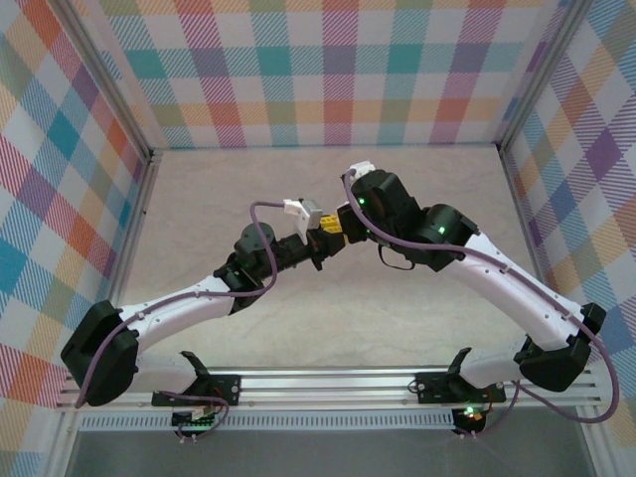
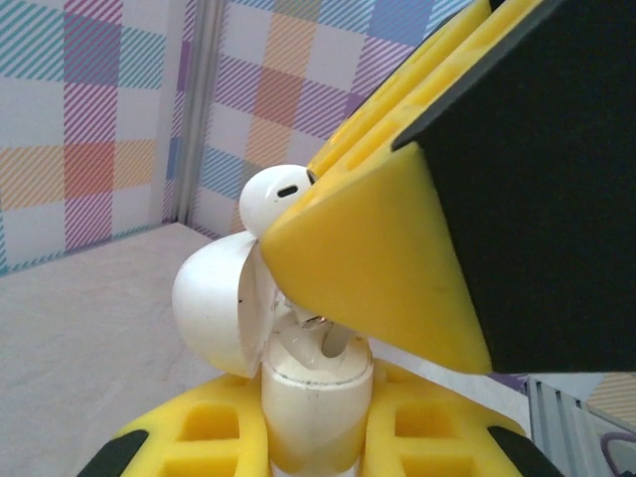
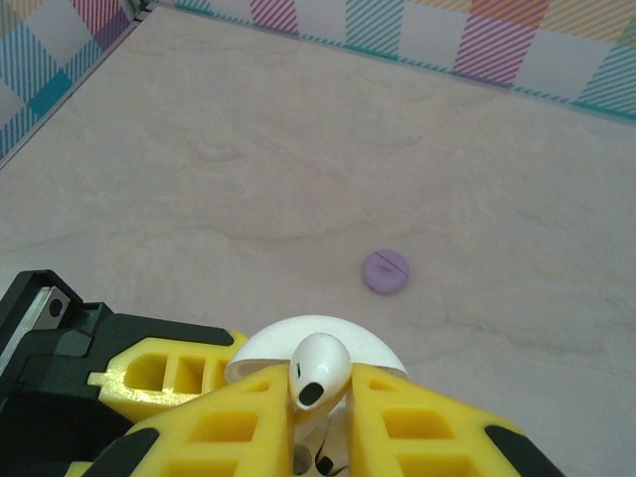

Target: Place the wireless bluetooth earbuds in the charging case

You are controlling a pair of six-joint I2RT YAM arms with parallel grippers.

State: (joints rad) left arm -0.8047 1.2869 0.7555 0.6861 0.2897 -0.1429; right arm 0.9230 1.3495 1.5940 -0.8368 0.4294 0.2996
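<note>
Now, your left end effector [image 2: 316, 442] is squeezed tight on the white charging case [image 2: 316, 397], whose lid [image 2: 214, 303] stands open. Just past it, your right end effector [image 3: 318, 386] pinches a white earbud [image 3: 316, 370] right over the case's open mouth. Its round head points away and its stem side faces the case, so the way in looks short and straight.

I saw the earbud [image 3: 316, 370] as smooth, glossy white plastic, and the case [image 2: 214, 298] had the same hard sheen with faint specks. The yellow fingers of the right pincer [image 3: 318, 402] and left pincer [image 2: 316, 427] looked matt plastic. The bench [image 3: 248, 149] seemed matt, faintly mottled like stone; the purple disc [image 3: 386, 270] dull.
</note>
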